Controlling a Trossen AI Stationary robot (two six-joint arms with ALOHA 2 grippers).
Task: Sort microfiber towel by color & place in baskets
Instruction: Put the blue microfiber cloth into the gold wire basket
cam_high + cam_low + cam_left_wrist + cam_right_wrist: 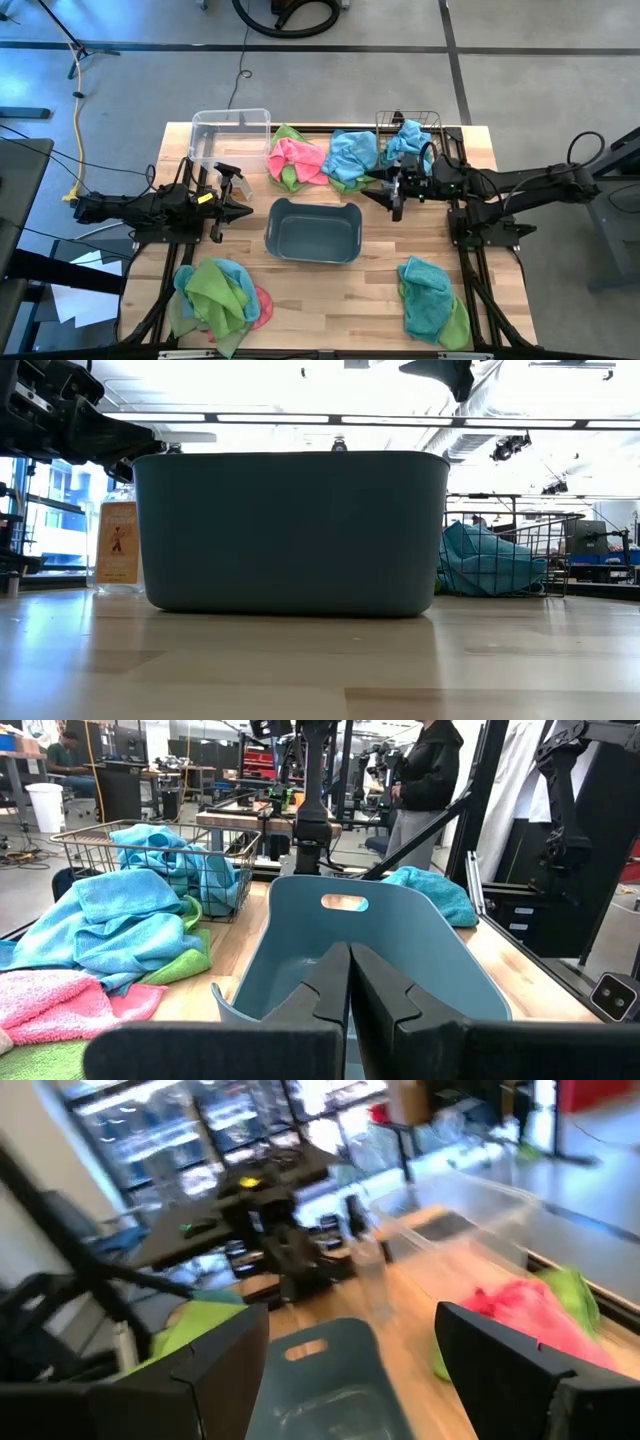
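The grey-blue tub (pixel 313 230) stands mid-table. The clear bin (pixel 230 135) is at the far left, and the wire basket (pixel 410 125) at the far right has a blue towel (pixel 408 140) in it. Pink, green and blue towels (pixel 310 158) lie heaped between those two. A green, blue and pink heap (pixel 215 295) lies near left, a teal and green one (pixel 432 298) near right. My left gripper (pixel 245 211) is shut and level, just left of the tub (pixel 360 920). My right gripper (pixel 350 1370) is open above the table, right of the tub and holding nothing.
A person (pixel 425 770) stands beyond the table's right side, among benches and racks. Bare wood shows along the near edge between the two near heaps. A bottle with an orange label (pixel 117 540) shows left of the tub (pixel 290 530) in the low view.
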